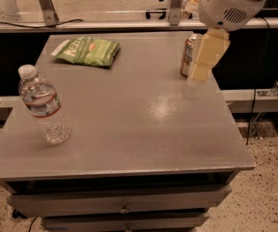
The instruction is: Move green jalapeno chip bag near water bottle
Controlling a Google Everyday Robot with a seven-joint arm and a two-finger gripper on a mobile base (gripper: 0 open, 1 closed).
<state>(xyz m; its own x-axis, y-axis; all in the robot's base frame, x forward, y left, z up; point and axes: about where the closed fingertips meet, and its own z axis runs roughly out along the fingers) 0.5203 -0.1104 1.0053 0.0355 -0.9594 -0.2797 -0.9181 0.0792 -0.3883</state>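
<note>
The green jalapeno chip bag [87,51], a small crinkly green foil packet with white lettering and a pale end, lies flat on the far left part of the grey rectangular table top [129,129], well apart from the gripper [204,62] and to its left in the camera view; nothing touches the bag. The gripper is a pale cream slab hanging from the rounded white arm housing [228,4] over the far right part of the table; it is spread wide open. Just behind the gripper stands the short gold-brown metal drink can [189,52], upright, its right side hidden by the gripper; whether the two touch cannot be told. The clear plastic water bottle [43,105], with white screw cap and white-and-red label band, stands on the near left of the table, far to the gripper's left and nearer the camera, well apart from the bag; below the top sit grey drawers [124,204].
</note>
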